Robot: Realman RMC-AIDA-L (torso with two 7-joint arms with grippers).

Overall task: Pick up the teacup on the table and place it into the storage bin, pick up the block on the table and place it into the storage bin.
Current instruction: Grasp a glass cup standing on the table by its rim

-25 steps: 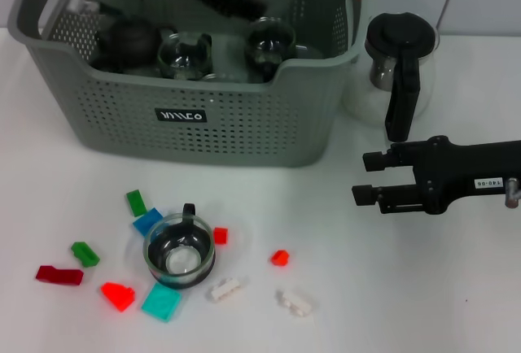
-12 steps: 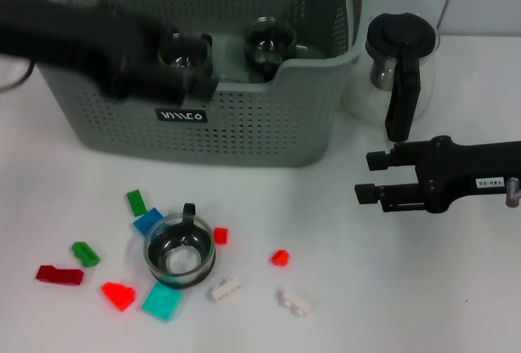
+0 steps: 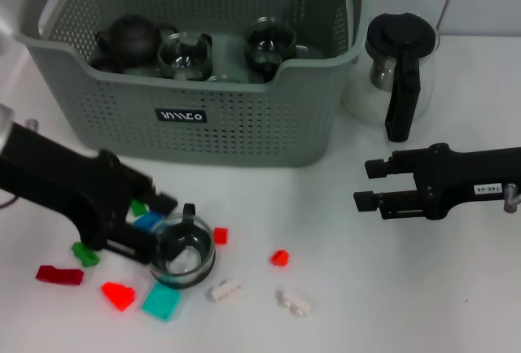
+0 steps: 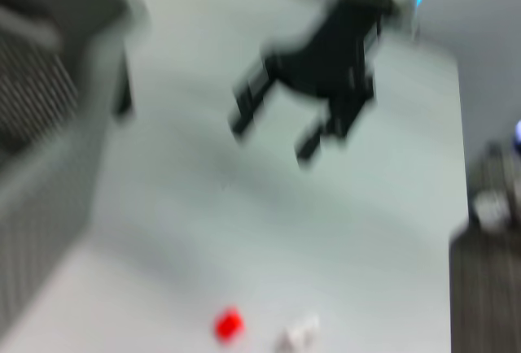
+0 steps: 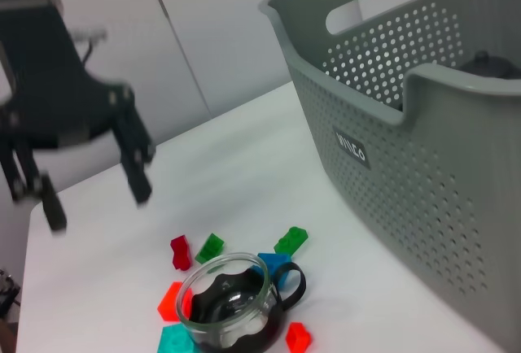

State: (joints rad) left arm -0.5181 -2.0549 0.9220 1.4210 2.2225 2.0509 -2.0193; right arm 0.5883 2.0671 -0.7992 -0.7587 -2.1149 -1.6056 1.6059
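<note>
My left pincer [image 3: 155, 227] is spread wide beside the little glass teacup with a black handle [image 3: 181, 249], near left on the table. The big grey holey storage bin [image 3: 244, 117] sits far behind, with cups inside. This cup and the blocks wait. My right pincer [image 3: 366, 184] is spread too, parked right.

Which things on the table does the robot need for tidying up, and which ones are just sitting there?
For the job:
- teacup, on the table among the blocks
- red block, one of many scattered blocks
- storage bin, already holding cups and a dark teapot
- left tool, open beside the teacup

Just sitting there:
- glass pitcher beside the bin
- right tool, open, idle
</note>
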